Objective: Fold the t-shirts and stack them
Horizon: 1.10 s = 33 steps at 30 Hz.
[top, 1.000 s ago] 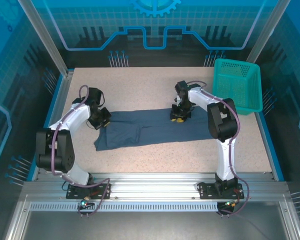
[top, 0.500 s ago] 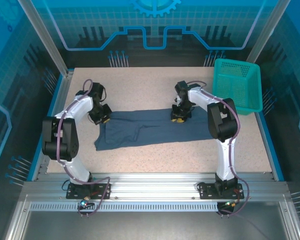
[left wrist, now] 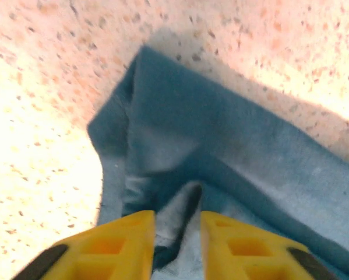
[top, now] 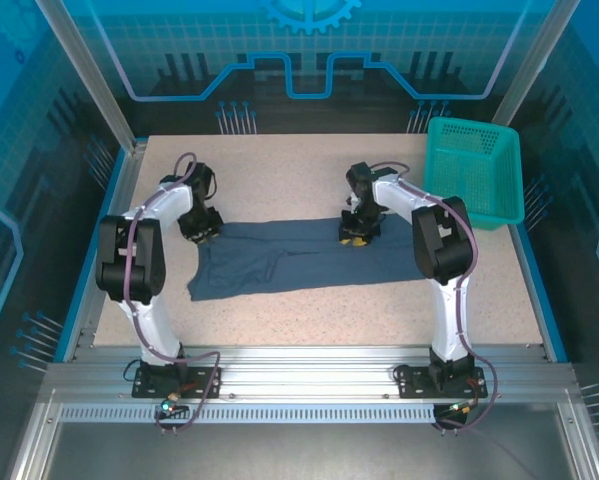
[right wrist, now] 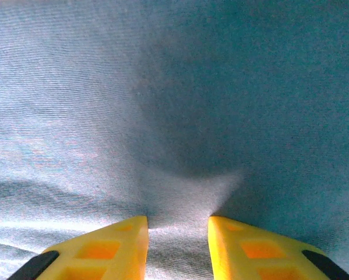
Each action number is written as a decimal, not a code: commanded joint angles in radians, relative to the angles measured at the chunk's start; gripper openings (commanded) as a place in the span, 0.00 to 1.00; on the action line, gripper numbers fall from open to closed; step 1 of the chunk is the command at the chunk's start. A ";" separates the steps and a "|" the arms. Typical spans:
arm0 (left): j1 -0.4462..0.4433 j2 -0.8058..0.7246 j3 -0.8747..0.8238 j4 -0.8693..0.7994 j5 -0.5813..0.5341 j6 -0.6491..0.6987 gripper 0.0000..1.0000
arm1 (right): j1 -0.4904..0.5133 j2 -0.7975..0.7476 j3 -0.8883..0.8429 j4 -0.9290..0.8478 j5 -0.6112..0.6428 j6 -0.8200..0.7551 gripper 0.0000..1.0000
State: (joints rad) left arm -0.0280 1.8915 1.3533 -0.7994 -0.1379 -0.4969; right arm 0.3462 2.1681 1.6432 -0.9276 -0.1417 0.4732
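A dark slate-blue t-shirt [top: 299, 262] lies across the middle of the table as a long folded strip. My left gripper [top: 201, 228] sits at its far left corner. In the left wrist view the yellow fingers [left wrist: 127, 242] stand a little apart, open, and a loose ridge of the t-shirt [left wrist: 232, 151] rises between them at the left gripper [left wrist: 177, 227]. My right gripper [top: 357, 232] rests on the shirt, inside its far edge, near the middle. The right gripper [right wrist: 178, 227] is open, its fingertips set down on flat t-shirt cloth [right wrist: 162, 87] with nothing pinched.
A teal mesh basket [top: 474, 170] stands at the far right corner of the speckled table [top: 279, 170]. Bare tabletop lies beyond and in front of the shirt. A blue rim and metal rails edge the table.
My left gripper has shifted slightly toward the far left, its arm has swung upright, and its jaws have parted from shut. The right arm and the shirt have stayed put.
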 commanded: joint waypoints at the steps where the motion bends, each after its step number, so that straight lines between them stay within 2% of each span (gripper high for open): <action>1: -0.013 -0.040 0.038 -0.054 -0.116 0.004 0.33 | 0.009 -0.010 0.027 -0.045 0.001 -0.005 0.35; 3: -0.053 -0.095 0.052 -0.085 -0.203 -0.009 0.33 | 0.009 -0.030 0.038 -0.047 0.008 -0.006 0.36; 5: -0.099 -0.162 0.040 -0.090 -0.214 -0.053 0.33 | 0.008 -0.053 0.047 -0.053 0.027 -0.011 0.36; 11: -0.128 -0.244 -0.091 -0.030 0.062 -0.349 0.27 | -0.007 -0.163 -0.043 0.040 0.058 -0.050 0.35; 17: -0.110 -0.135 -0.112 0.052 0.150 -0.500 0.21 | -0.065 -0.152 -0.077 0.030 0.084 -0.113 0.32; 22: -0.071 -0.004 -0.041 0.068 0.139 -0.489 0.21 | -0.102 -0.084 -0.049 -0.075 0.171 -0.125 0.31; 28: -0.048 0.182 0.161 0.028 0.124 -0.409 0.19 | -0.102 -0.052 -0.066 -0.121 0.214 -0.110 0.32; 33: -0.035 0.357 0.394 0.103 0.234 -0.365 0.20 | -0.074 -0.054 -0.119 -0.115 0.208 -0.062 0.31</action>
State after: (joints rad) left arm -0.0719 2.1796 1.6520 -0.7448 0.0101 -0.9054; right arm 0.2481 2.1044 1.5585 -1.0019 0.0566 0.3809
